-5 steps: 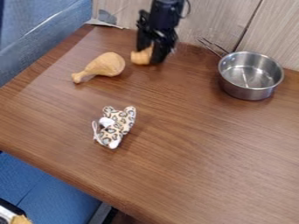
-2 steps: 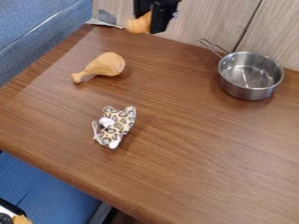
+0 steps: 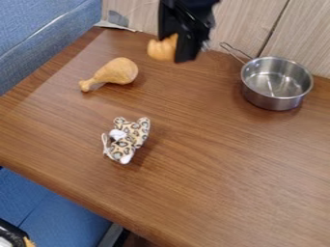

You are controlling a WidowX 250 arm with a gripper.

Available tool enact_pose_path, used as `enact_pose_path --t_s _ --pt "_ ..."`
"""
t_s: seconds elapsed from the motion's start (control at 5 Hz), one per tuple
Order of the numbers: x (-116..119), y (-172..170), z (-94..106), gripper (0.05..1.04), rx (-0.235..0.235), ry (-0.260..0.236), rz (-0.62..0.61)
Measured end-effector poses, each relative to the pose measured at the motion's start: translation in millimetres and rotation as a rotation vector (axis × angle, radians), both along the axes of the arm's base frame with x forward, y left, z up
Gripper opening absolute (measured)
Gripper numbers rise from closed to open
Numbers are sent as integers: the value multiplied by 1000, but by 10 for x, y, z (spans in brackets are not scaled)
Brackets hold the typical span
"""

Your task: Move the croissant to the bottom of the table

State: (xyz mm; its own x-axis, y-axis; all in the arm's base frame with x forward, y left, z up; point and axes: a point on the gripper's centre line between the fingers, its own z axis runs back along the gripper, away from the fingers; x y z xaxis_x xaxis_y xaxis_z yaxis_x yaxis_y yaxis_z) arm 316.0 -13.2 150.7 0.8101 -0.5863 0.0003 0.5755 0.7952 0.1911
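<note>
No readable text, labels, brands, numbers or signs anywhere in the view (checked surface and items too).

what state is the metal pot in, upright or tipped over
Upright: the metal pot stands on its base, its round mouth facing up.

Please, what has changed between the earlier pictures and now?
The gripper rose in the view with the croissant, then came partly back down and slightly to the view's right, holding it. Nothing was let go. The drumstick, spotted toy and metal pot stayed in place.
</note>
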Motion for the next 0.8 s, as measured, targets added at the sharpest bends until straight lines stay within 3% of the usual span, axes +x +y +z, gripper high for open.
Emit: enact_pose_path --t_s 0.2,0.4,0.8 --pt "-280 -115 -192 656 -83 47 -12" --pt "-478 -261 -386 656 -70 76 -63" --pt "-749 -565 -725 656 -86 34 -181"
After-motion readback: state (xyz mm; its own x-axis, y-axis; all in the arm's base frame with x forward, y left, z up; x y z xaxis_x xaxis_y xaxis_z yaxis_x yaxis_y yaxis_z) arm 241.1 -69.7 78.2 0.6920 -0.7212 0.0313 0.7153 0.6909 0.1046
